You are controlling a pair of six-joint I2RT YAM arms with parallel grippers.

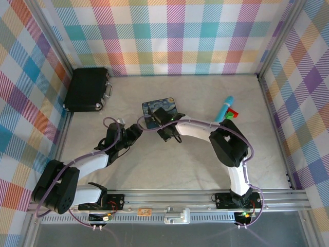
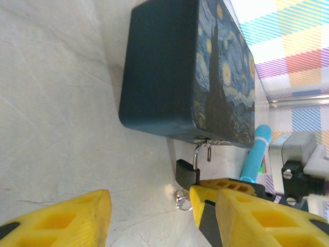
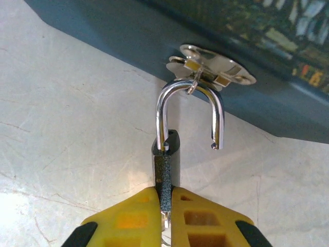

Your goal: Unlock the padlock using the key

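Right wrist view shows the padlock (image 3: pixel 165 164) already unlocked, I judge: one leg of its shackle stands free of the body, while the shackle hangs in the hasp of the blue tin (image 3: pixel 103 46). The right pincer (image 3: pixel 164 198) is clamped on the body; the left pincer (image 2: pixel 159 226) stands apart. The key (image 2: pixel 181 199) seems to sit under the body. The tin is shut, so its inside is hidden.

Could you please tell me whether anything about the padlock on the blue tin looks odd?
Yes: the padlock has its shackle open, one leg free of the body, while hooked through the blue tin's hasp. The right gripper clamps the body in its jaws.
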